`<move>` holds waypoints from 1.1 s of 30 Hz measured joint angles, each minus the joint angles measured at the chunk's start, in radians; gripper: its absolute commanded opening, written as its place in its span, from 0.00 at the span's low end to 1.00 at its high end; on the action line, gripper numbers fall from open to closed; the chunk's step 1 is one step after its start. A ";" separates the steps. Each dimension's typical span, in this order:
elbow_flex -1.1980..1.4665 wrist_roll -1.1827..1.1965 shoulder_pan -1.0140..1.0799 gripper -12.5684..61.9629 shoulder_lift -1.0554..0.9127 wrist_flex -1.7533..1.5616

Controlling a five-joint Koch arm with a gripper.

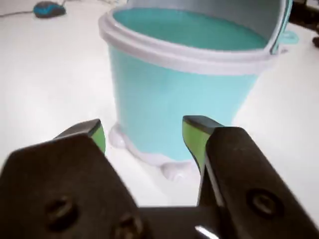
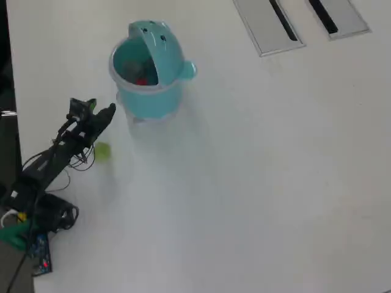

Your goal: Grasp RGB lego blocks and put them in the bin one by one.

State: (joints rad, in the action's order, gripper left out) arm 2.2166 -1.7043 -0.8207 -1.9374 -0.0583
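The teal bin (image 1: 174,99) stands close in front of me in the wrist view, its dome lid (image 2: 160,46) tipped back and its mouth uncovered. In the overhead view a red lego block (image 2: 142,81) lies inside the bin (image 2: 149,101). The yellowish-green block (image 2: 102,151) rests on the table beside my arm, behind the jaws. My gripper (image 1: 144,127) is open with nothing between its green pads (image 1: 192,137); it hovers just left of the bin in the overhead view (image 2: 98,108). I cannot make out a blue block.
Two grey slotted panels (image 2: 269,24) are set into the table at the top right of the overhead view. A small blurred dark blue object with a thin cord (image 1: 49,8) lies far off in the wrist view. The arm's base and cables (image 2: 36,207) fill the lower left.
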 measured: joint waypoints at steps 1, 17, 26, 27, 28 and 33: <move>0.017 0.000 0.000 0.56 -0.011 0.000; 0.244 -0.046 -0.012 0.57 -0.135 0.095; 0.357 -0.051 0.002 0.59 -0.158 0.153; 0.365 -0.051 0.003 0.59 -0.158 0.153; 0.370 -0.049 0.003 0.59 -0.158 0.153; 0.376 -0.067 0.017 0.59 -0.158 0.153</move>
State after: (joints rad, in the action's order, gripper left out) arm 2.5924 -1.7717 -0.8038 -2.0954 0.0951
